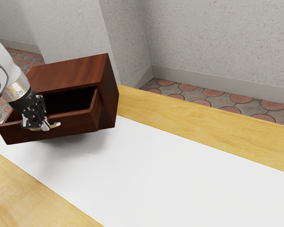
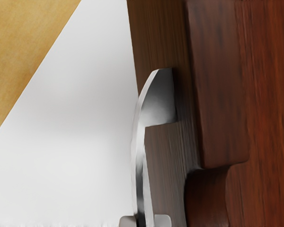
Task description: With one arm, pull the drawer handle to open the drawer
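Drawer (image 1: pixel 71 126) stands mostly out of cabinet (image 1: pixel 71 73) behind gripper (image 1: pixel 38 124), clenched on handle (image 1: pixel 53 125); little pulling left.

Speckled grey walls (image 1: pixel 217 33) meet a floor (image 1: pixel 217 99) of reddish round tiles, far right; the wooden tabletop (image 1: pixel 203 127) bears a white sheet (image 1: pixel 156 175).
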